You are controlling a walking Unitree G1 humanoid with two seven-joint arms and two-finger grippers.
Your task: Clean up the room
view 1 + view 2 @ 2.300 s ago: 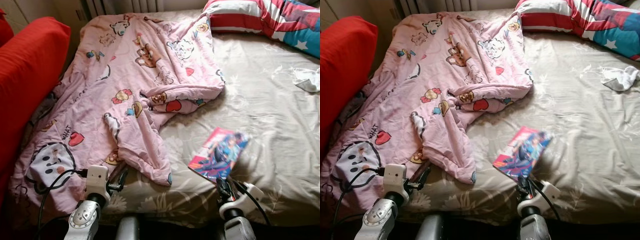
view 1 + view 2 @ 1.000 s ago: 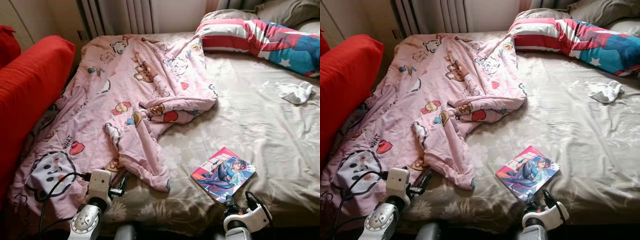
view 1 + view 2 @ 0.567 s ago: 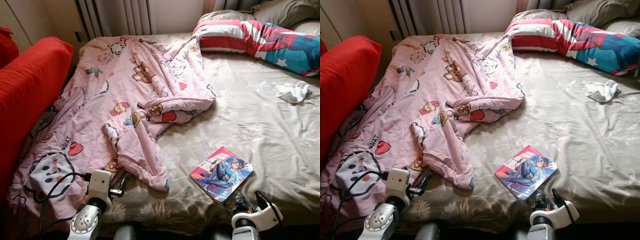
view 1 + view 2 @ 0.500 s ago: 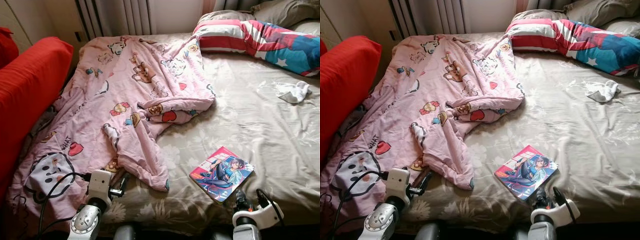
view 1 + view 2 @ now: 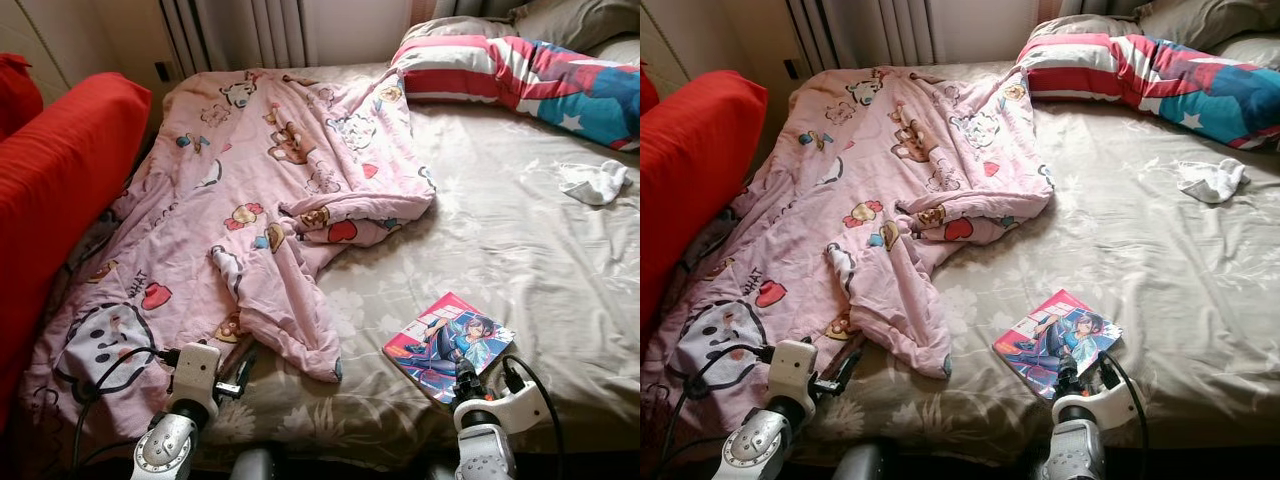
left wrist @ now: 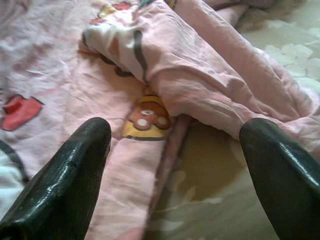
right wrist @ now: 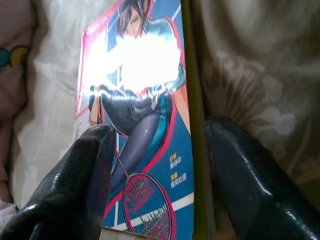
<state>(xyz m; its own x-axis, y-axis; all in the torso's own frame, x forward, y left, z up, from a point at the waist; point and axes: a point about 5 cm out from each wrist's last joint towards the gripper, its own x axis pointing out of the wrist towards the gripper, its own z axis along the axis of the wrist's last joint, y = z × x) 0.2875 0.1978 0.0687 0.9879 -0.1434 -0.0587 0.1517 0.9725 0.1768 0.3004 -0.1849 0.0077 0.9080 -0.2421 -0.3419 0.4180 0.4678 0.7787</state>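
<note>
While its two black fingers stand spread, the right gripper (image 7: pixel 155 175) hovers low over the near corner of the manga book (image 5: pixel 447 345), one finger above the cover, the other past its spine; the silver forearm rises from the bed's near edge. Cover text is too small to read. Left of it, the left gripper (image 6: pixel 175 165), fingers likewise apart, points at the pink cartoon blanket (image 5: pixel 270 200), printed "WHAT". Beyond lie a white sock (image 5: pixel 592 182) and a striped pillow (image 5: pixel 520 70).

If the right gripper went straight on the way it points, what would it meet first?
Most likely the book: the open right gripper sits at its near edge, fingers straddling one side of the cover. Height above it is unclear.
</note>
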